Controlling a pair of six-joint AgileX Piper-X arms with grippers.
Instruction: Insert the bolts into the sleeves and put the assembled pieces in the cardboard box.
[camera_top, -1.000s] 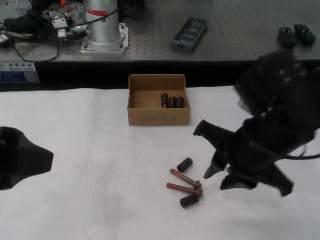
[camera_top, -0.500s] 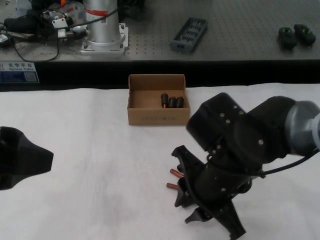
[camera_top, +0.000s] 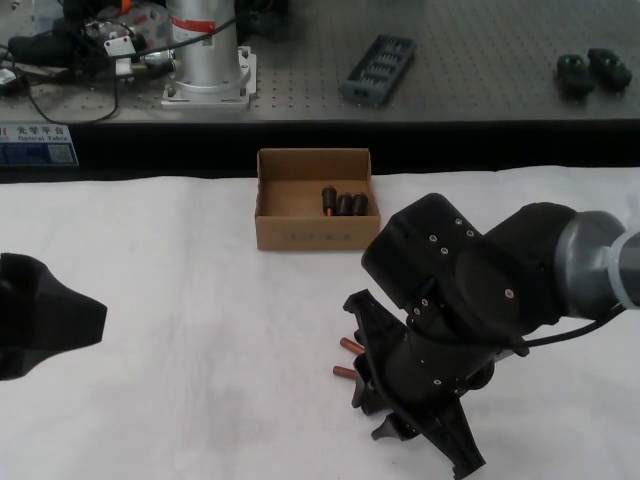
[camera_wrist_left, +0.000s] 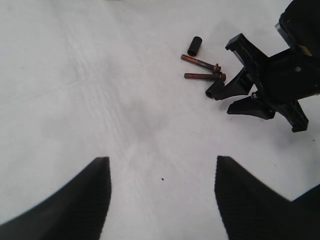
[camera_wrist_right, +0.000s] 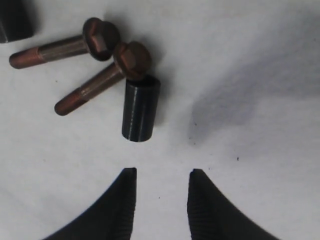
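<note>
Hovering by sleeve (camera_wrist_right: 141, 108), right fingers (camera_wrist_right: 116, 210) slightly parted, left fingers (camera_wrist_left: 75, 205) wide, bolts (camera_top: 349, 345) half-hidden (high view).

A robotics lab bench.
A perforated optical table (camera_top: 480, 70) is running along the bench's far edge, carrying a metal column (camera_top: 205, 45), tangled cables (camera_top: 50, 55) and a slotted tray (camera_top: 378, 66); a white sheet (camera_top: 180, 300) is covering the near side.

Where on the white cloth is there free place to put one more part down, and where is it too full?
Free: the wide cloth between the left gripper and the bolts; also the left half of the cardboard box. Crowded: around the bolts and sleeves, where the right gripper hangs.
</note>
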